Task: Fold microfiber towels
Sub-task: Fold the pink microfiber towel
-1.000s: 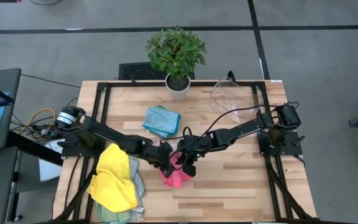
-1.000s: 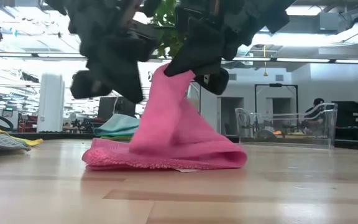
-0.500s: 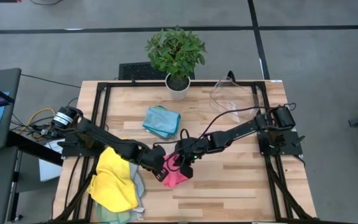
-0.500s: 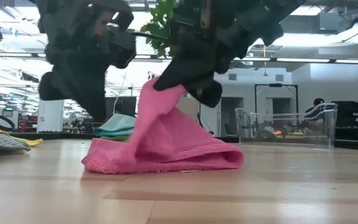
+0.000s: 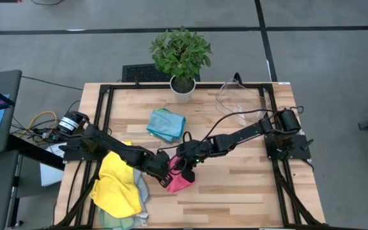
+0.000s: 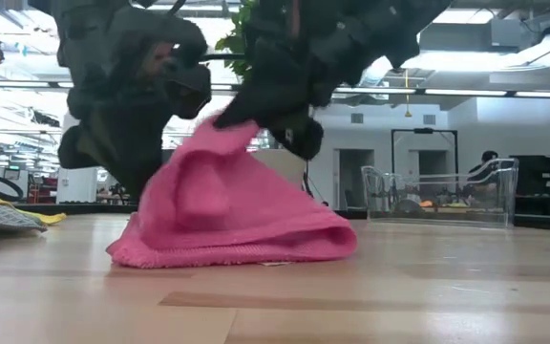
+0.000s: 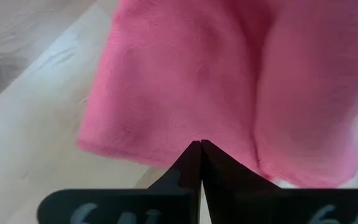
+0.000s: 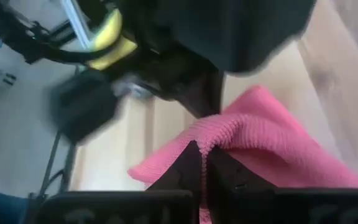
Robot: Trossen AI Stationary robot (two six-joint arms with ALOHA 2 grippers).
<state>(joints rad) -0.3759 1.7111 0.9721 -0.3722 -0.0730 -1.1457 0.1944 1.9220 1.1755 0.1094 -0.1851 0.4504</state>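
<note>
Pink microfiber towel point(image 5: 179, 182): lay bunched mid-table, one edge lifted. Right gripper point(image 8: 202, 148): fingers pinched together on that raised hem, seen in its wrist view. Left gripper point(image 7: 201, 144): fingers fully closed, nothing between them, just beside the pink cloth. High view showed yellow towel point(image 5: 118, 183) and teal towel point(image 5: 166, 124); low view showed clear bin point(image 6: 440, 194).

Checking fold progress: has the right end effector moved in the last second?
Yes. In the high view the right end effector, pinching the pink towel, has shifted left, toward the yellow towel.
</note>
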